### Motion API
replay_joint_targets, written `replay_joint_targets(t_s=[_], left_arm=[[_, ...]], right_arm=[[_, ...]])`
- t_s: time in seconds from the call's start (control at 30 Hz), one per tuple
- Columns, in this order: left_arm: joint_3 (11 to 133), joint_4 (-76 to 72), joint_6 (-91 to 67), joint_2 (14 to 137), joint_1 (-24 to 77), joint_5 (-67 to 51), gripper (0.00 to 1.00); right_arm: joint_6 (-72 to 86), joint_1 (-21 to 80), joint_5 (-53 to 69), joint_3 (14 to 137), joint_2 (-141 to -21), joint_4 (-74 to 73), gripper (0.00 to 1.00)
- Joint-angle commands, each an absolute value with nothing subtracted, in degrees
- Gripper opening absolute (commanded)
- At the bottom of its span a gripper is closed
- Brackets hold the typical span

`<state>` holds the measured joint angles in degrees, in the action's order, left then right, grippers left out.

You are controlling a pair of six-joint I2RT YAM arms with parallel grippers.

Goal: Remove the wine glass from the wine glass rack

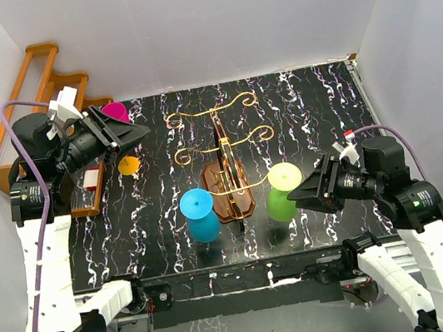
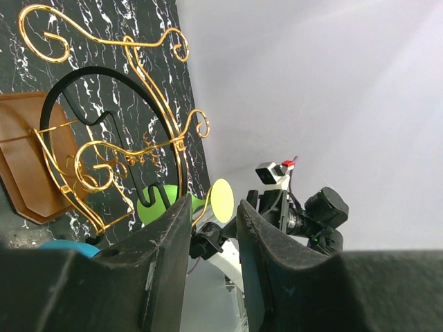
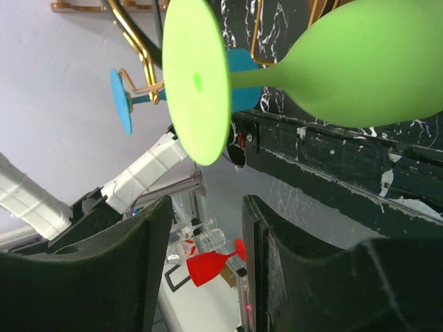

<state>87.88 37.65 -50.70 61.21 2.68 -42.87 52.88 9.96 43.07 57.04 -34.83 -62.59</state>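
The wine glass rack (image 1: 232, 200) has a brown oval base and gold wire arms, mid-table; it also shows in the left wrist view (image 2: 131, 149). A green wine glass (image 1: 281, 199) hangs on its right arm and a blue wine glass (image 1: 201, 216) on its left arm. My right gripper (image 1: 293, 194) is open and empty, close to the green glass; in the right wrist view the glass's pale foot (image 3: 197, 76) sits just ahead of the gripper (image 3: 208, 207). My left gripper (image 1: 145, 131) is open and empty, raised at the far left, pointing at the rack (image 2: 213, 207).
A stepped orange-brown wooden shelf (image 1: 30, 99) stands at the back left. A magenta glass (image 1: 116, 111) and an orange glass (image 1: 129, 165) sit near it. The table's front edge (image 1: 246, 267) runs just below the rack. White walls enclose the table.
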Motion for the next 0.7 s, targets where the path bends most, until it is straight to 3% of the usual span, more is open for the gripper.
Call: replay_joint_targets(t_s=[0.0,0.3,0.67], left_arm=[[89.75,36.44,-51.29,60.73,2.33,-43.44,0.31],[88.75,35.62,-52.25,59.94,2.33,-42.61,0.3],[87.92,35.55,-51.94,60.16,2.37,-42.68,0.3]], right_arm=[[53.77,9.64,41.46,55.28,-35.04,-54.9,0.47],[56.45,9.67,40.68,53.81,-36.97,-46.47,0.45],[56.34,9.67,36.84,53.31,-38.69,-46.32,0.33]])
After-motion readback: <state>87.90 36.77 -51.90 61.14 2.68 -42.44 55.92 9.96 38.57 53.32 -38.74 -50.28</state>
